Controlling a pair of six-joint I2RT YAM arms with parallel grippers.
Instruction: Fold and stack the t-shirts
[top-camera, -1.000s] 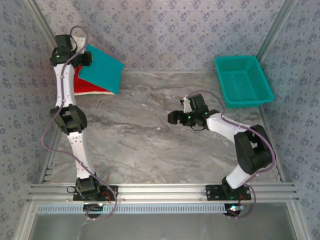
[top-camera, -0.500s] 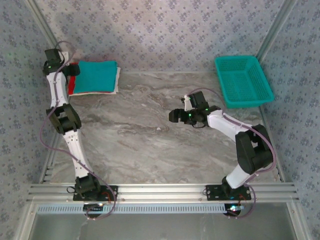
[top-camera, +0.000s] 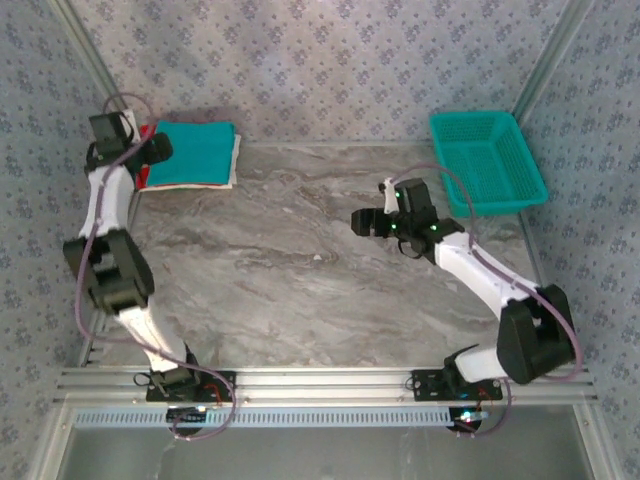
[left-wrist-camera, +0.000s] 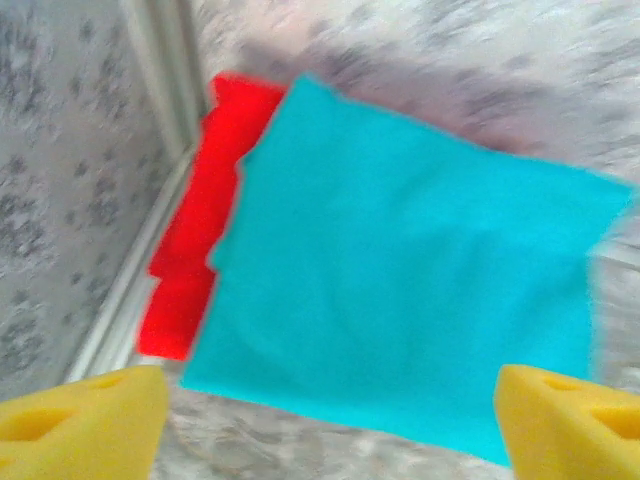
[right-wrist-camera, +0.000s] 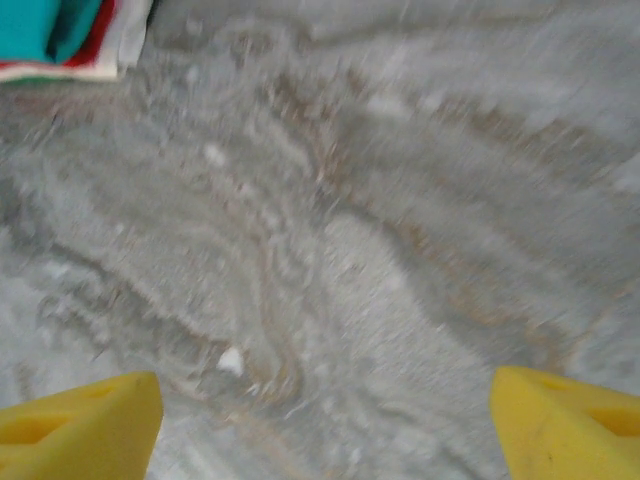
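My grey marbled bench (top-camera: 300, 285) sits between flower-patterned walls (top-camera: 340, 60). The folded teal t-shirt (top-camera: 197, 152) lies on the red t-shirt (left-wrist-camera: 190, 260) and the white t-shirt (right-wrist-camera: 128, 45) in the far left corner. My left claw (top-camera: 150, 150) hovers at the stack's left edge, spread wide. My right claw (top-camera: 362, 222), also spread, hangs over mid-bench. A green basket (top-camera: 487, 160) sits far right.

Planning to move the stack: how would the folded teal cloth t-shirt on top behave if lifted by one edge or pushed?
Probably floppy: the folded teal cloth t-shirt is thin fabric with uneven edges, so a lifted edge would likely droop and unfold. Pushed, it may bunch or slide over the folded red cloth shirt beneath.
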